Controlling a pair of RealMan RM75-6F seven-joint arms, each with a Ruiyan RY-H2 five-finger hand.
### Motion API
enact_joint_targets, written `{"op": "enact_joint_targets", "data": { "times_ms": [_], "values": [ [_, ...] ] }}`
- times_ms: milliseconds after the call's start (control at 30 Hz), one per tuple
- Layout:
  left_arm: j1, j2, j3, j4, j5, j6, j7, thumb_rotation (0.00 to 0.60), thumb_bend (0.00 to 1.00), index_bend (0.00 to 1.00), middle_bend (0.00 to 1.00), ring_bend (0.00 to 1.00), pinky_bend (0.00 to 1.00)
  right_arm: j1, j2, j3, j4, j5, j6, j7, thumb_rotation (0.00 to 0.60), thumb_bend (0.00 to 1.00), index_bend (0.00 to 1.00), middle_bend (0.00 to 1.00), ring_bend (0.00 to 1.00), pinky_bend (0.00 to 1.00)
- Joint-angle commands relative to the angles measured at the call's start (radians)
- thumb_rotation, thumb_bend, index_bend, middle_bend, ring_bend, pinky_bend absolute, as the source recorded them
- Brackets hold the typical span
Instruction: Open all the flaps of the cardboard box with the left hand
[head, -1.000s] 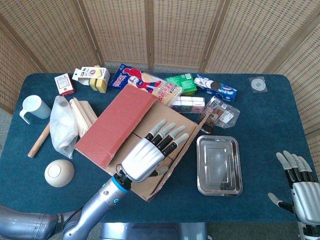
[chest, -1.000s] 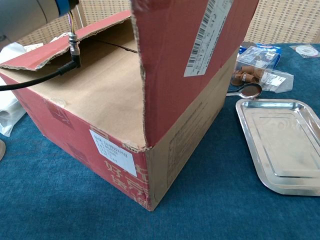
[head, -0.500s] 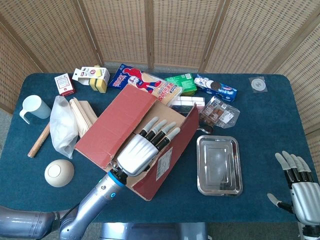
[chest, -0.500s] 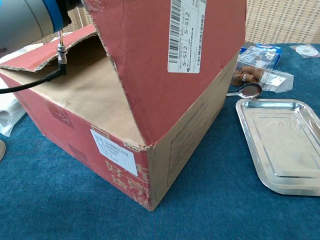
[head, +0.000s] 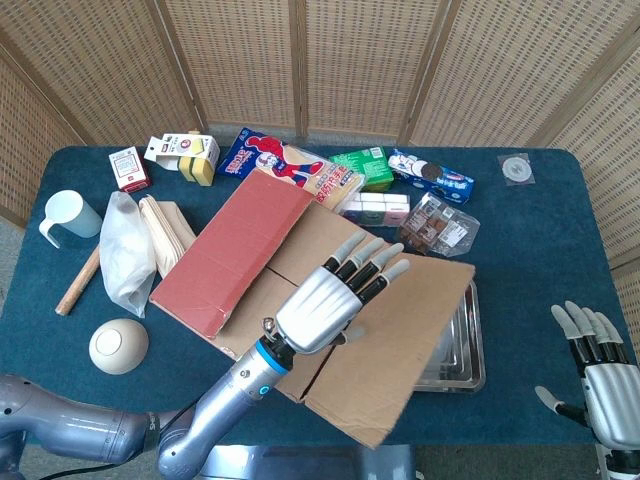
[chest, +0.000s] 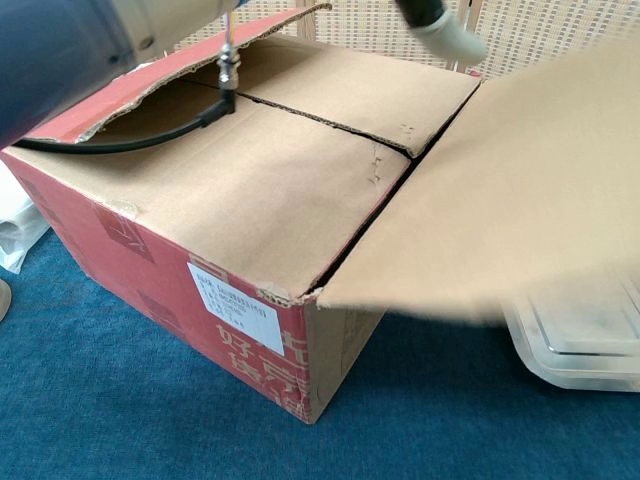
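- Table (head: 520, 215): blue cloth, fills most of the head view; box sits at mid-left, clutter along the 12 o'clock edge.
- Cardboard box (head: 262, 262): long axis runs approx 7 to 1 o'clock in head view, one corner toward the robot. Centre of table, slightly left.
- Right flap (head: 405, 335): folded fully out toward 4 o'clock, nearly flat, brown inside up; overhangs the metal tray (head: 468, 350) and hides most of it. Judged: lies that way bc the hand's pushing it outward.
- Left flap (head: 232, 255): red outside still up, lying over the box top at 10 o'clock, edge lifted a bit in chest view. Judged not opened yet.
- Inner flaps (chest: 290, 140): two brown ones still shut, seam across the top. Judged: these + left flap are what's left, so roughly a quarter done.
- Left hand (head: 335, 300): holds nothing, fingers straight & spread, pointing to 1 o'clock, palm down over the hinge of the right flap. Contact w/ the card likely, can't confirm.
- Right hand (head: 598, 365): at 4 o'clock by the table edge, well apart from the box, fingers spread, empty.
- Plastic bag (head: 125, 250), white cup (head: 68, 215), white bowl (head: 118, 345): off the box at 9 o'clock.
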Motion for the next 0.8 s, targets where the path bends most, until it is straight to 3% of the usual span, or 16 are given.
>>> {"op": "enact_joint_targets", "data": {
  "times_ms": [33,267,800],
  "values": [
    [-0.011,-0.008,-0.001,0.004,-0.005,0.006,0.002,0.6,0.0,0.0,0.0,0.0,0.0,0.0,-0.001,-0.001,0.0,-0.001,-0.001,-0.003,0.6,0.0,0.0,0.0,0.0,0.0],
    [-0.015,0.007,0.03,-0.003,-0.032,0.021,0.027,0.6,0.0,0.0,0.0,0.0,0.0,0.001,-0.001,0.001,-0.002,0.002,-0.002,-0.002,0.6,0.0,0.0,0.0,0.0,0.0],
    [0.009,0.188,0.104,-0.001,-0.16,0.013,0.117,0.6,0.0,0.0,0.0,0.0,0.0,0.002,-0.001,-0.002,-0.003,0.0,-0.004,0.002,0.6,0.0,0.0,0.0,0.0,0.0]
  ]
}}
